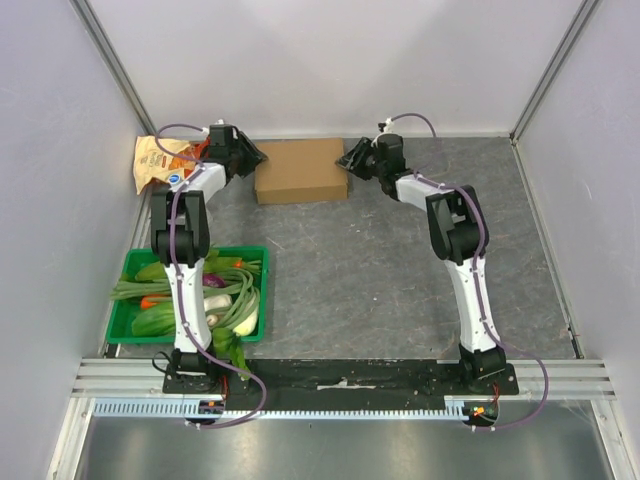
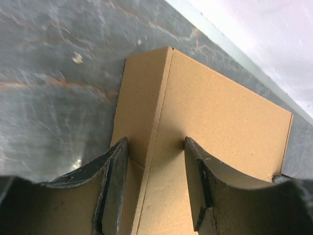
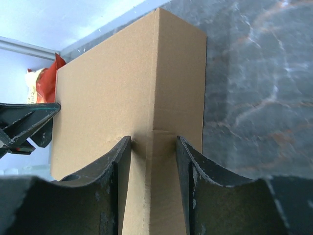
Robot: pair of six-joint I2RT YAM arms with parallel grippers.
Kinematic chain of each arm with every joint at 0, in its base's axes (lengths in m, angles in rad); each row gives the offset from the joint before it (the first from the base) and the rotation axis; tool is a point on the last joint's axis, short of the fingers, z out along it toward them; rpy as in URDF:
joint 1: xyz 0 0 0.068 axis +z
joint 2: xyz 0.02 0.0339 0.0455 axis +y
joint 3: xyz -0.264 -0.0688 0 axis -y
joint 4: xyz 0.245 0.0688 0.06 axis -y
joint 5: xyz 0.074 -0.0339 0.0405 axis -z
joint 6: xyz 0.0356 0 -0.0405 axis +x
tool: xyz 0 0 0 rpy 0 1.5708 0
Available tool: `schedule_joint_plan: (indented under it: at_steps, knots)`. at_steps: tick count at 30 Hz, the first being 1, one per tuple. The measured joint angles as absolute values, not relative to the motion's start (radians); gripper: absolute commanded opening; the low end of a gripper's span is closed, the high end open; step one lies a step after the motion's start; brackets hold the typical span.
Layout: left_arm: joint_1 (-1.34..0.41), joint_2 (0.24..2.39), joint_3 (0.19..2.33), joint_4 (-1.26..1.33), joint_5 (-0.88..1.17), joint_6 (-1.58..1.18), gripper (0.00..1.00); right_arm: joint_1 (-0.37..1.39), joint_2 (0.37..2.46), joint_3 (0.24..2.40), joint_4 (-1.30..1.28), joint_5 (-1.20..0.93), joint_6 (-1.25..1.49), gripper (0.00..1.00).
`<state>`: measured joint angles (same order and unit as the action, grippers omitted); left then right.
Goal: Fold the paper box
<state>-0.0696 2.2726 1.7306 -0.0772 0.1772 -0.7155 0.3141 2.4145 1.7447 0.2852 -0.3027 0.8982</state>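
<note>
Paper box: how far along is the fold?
Done: the paper box looks closed into a flat-topped block, no flaps standing. In hand: left end effector and right end effector each pinch one end edge. Left: release; whether it is locked shut does not show.

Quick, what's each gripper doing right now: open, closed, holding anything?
Left gripper: closed on the paper box, pinching its left end edge.
Right gripper: closed on the paper box, pinching its right end edge.
</note>
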Motion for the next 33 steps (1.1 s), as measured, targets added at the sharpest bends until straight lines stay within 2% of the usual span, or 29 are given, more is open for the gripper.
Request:
schedule_joint_plan:
  at_steps: [10,13,18,21,22,28,33]
  knots:
    - [-0.007,2.357,1.885,-0.122,0.174,-0.695,0.54,0.364,2.600,2.019,0.292,-0.244,0.976,0.49]
    - [0.001,2.391,1.943,-0.134,0.170,-0.682,0.54,0.376,2.621,2.050,0.295,-0.217,0.998,0.49]
    - [0.012,2.419,1.991,-0.134,0.166,-0.659,0.61,0.398,2.630,2.058,0.309,-0.181,1.026,0.52]
    - [0.019,2.426,1.998,-0.136,0.162,-0.646,0.71,0.411,2.630,2.057,0.316,-0.174,1.031,0.59]
    - [0.022,2.427,1.998,-0.138,0.163,-0.644,0.75,0.416,2.630,2.057,0.321,-0.175,1.032,0.65]
    - [0.024,2.427,2.022,-0.171,0.167,-0.608,0.80,0.430,2.630,2.057,0.340,-0.184,1.029,0.84]
    - [0.013,2.405,2.083,-0.252,0.160,-0.561,0.81,0.440,2.561,1.971,0.279,-0.193,0.981,0.88]
